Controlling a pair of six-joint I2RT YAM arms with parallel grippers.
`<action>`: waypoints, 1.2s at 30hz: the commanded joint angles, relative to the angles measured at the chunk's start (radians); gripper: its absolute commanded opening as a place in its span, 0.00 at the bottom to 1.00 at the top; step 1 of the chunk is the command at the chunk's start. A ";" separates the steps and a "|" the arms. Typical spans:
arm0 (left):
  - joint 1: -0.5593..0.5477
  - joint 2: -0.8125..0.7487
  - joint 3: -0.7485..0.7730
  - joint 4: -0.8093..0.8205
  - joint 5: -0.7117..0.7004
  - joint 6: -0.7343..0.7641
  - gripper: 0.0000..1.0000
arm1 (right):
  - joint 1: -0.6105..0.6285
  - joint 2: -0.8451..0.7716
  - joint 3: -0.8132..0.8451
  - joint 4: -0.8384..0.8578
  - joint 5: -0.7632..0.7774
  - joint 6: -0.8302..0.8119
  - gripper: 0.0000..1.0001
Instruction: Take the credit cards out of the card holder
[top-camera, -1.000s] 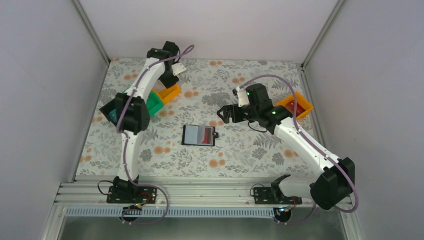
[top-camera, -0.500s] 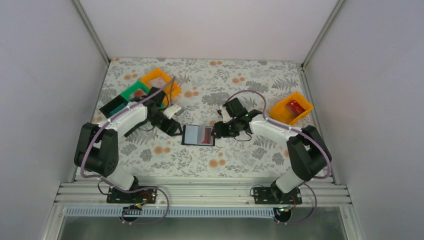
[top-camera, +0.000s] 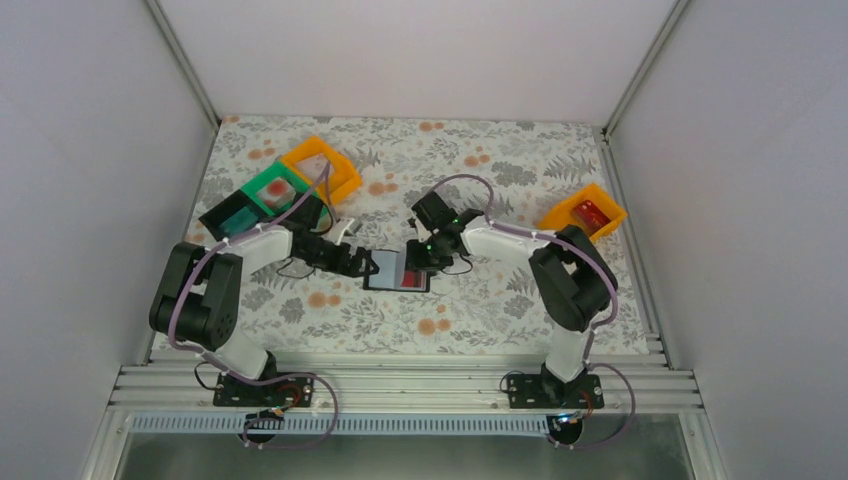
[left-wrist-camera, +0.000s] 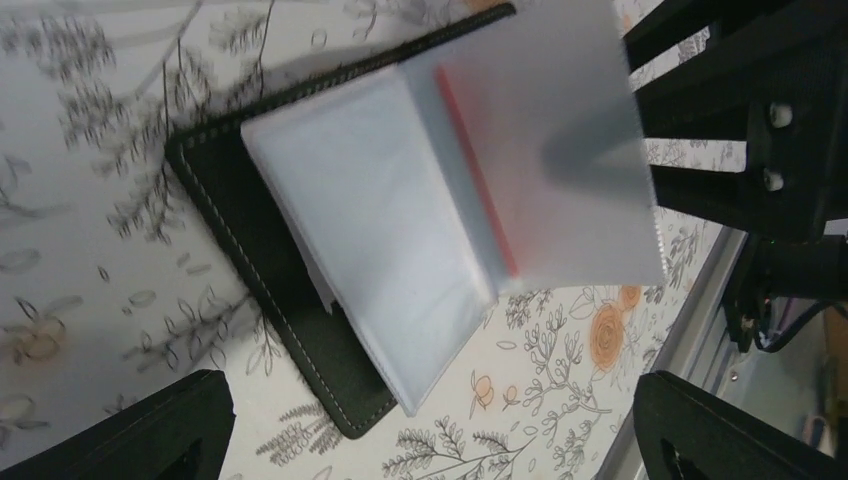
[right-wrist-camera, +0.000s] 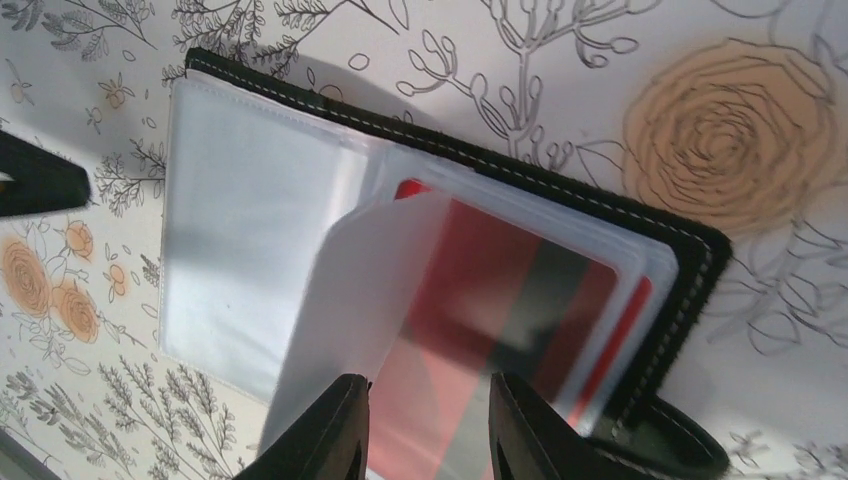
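Sleeves flop (cards likely stiff); I'd pinch the red credit card by its edge. My right end effector is narrowly apart, left end effector wide.

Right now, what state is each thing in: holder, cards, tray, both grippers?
card holder: open, lying flat on the table.
clear sleeve: one page lifted.
red card: in its pocket, not yet out.
left gripper: open, holding nothing.
right gripper: narrowed beside the lifted sleeve's edge; grip unclear.
orange tray, right side: holds a red item.
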 joint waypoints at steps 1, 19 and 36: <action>0.016 0.003 -0.057 0.107 0.061 -0.061 1.00 | 0.029 0.055 0.072 -0.039 -0.006 0.008 0.33; 0.027 0.078 -0.071 0.167 0.112 -0.109 0.85 | 0.046 0.165 0.193 -0.029 -0.190 -0.001 0.34; 0.028 0.003 0.133 -0.004 -0.059 0.029 0.75 | -0.098 0.021 0.016 -0.117 0.067 -0.041 0.40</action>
